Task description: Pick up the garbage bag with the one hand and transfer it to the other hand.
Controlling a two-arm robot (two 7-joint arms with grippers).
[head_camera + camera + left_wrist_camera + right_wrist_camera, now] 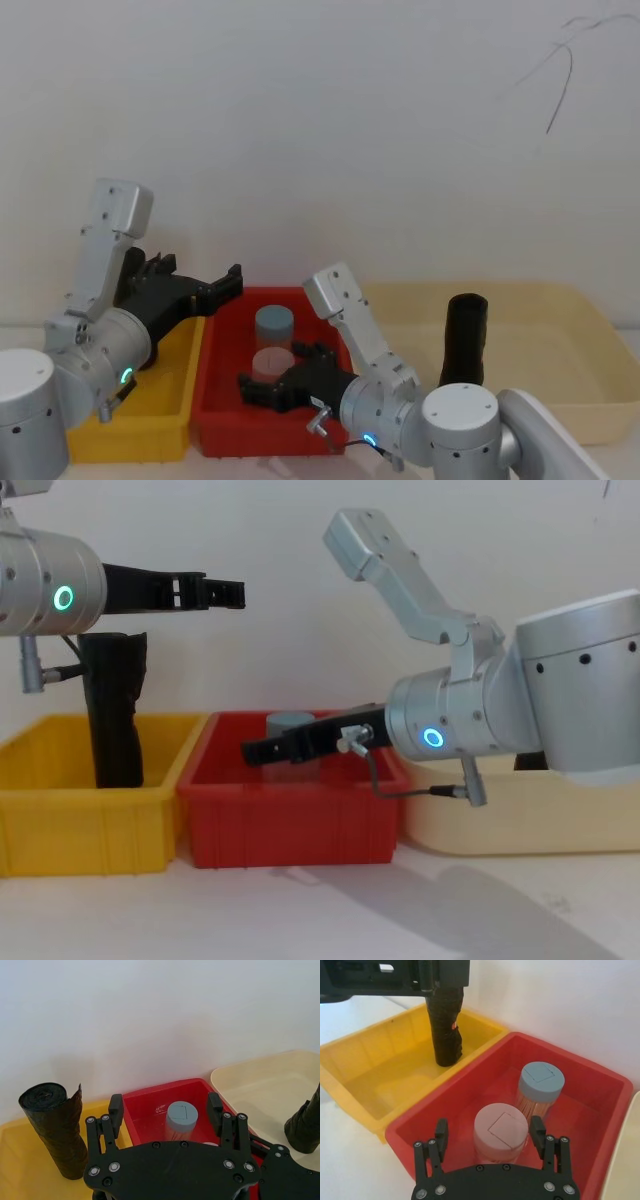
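Behind the bench (330,910) a plain white wall is being seen, and three bins are sitting side by side on it, with the red bin (290,820) taken as the landmark. Just beside it, on the robot's left, the garbage bag (115,715) is standing upright inside the yellow bin (85,825), touched by nothing. Above the edge shared by the yellow and red bins, the one hand (225,593) is being held level at about the height of the bag's top, its jaws spread apart and empty. Inside the red bin, the other hand (490,1135) is being held low with its jaws apart on either side of a pink-lidded jar (500,1130), with a blue-lidded jar (540,1085) standing just behind. On the red bin's other side, a second black roll (465,340) is standing in the cream bin (570,400).
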